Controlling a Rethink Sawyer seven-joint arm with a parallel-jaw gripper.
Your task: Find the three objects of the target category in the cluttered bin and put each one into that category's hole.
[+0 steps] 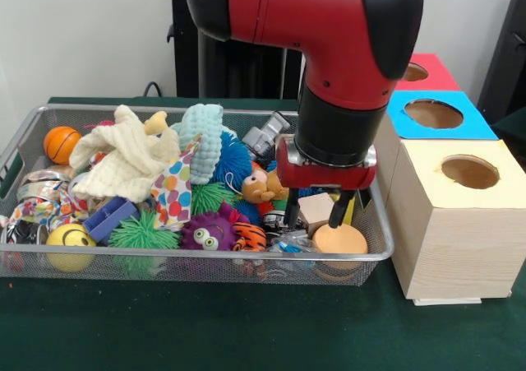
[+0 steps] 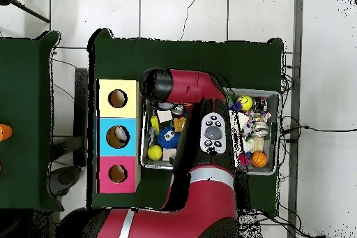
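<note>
The wire bin [image 1: 205,257] is packed with toys. My gripper [image 1: 315,215] is down inside its right end, open, its fingers [image 1: 338,211] above and in front of a pale wooden block [image 1: 316,206]. Just below lies an orange round piece [image 1: 339,239]. Left of the gripper are a small bear figure [image 1: 259,186], a tiger-striped toy [image 1: 249,237] and a purple spiky ball with eyes [image 1: 208,232]. Right of the bin stand three boxes with holes, topped cream [image 1: 469,172], blue [image 1: 440,113] and red [image 1: 427,71]. In the overhead view my arm [image 2: 209,134] covers the gripper.
The bin also holds a cream cloth [image 1: 123,161], a mint knobbly toy [image 1: 204,136], a blue spiky ball [image 1: 235,162], a green spiky ball [image 1: 141,233], an orange ball [image 1: 62,143], a yellow smiley ball [image 1: 70,246] and a blue block [image 1: 109,217]. Green cloth covers the table.
</note>
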